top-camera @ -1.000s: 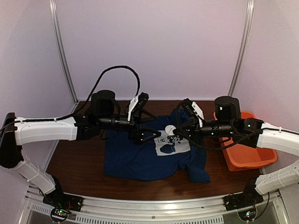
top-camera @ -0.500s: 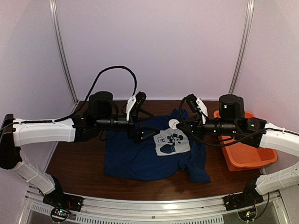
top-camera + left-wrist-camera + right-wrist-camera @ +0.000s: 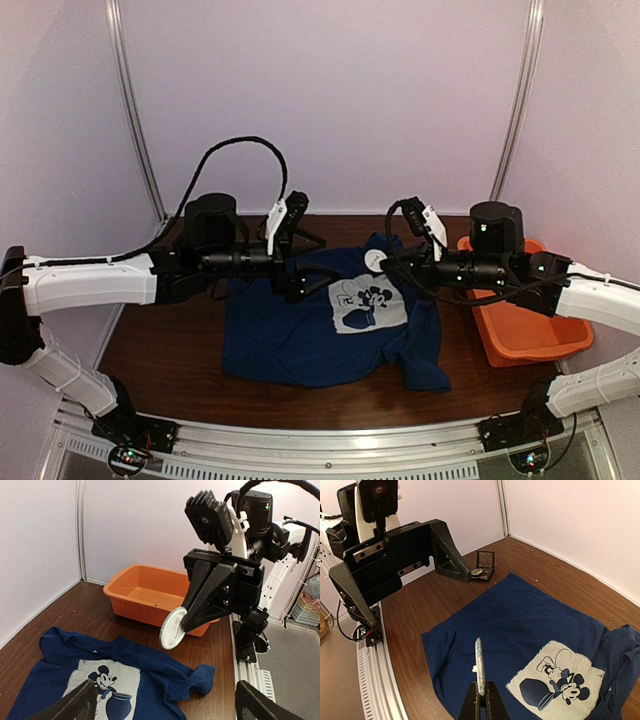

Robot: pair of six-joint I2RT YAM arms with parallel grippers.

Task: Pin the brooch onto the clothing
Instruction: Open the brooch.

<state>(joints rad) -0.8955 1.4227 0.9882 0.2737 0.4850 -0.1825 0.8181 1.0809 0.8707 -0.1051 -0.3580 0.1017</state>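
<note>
Right gripper [image 3: 481, 690]: jaws closed on the rim of the brooch [image 3: 172, 629], a pale round disc held in the air over the collar end of the shirt [image 3: 300, 335]. Left gripper [image 3: 420, 602]: jaws spread wide, nothing between them. Shirt: navy, spread on the table [image 3: 160, 350], mouse print upward, orange tub [image 3: 145, 587] to its right.

The brooch [image 3: 479, 666] shows edge-on in the right wrist view — its face hidden — and the right claw [image 3: 481, 687] is cut by the bottom edge; what lies in the black box [image 3: 484, 572] is too small to tell.
</note>
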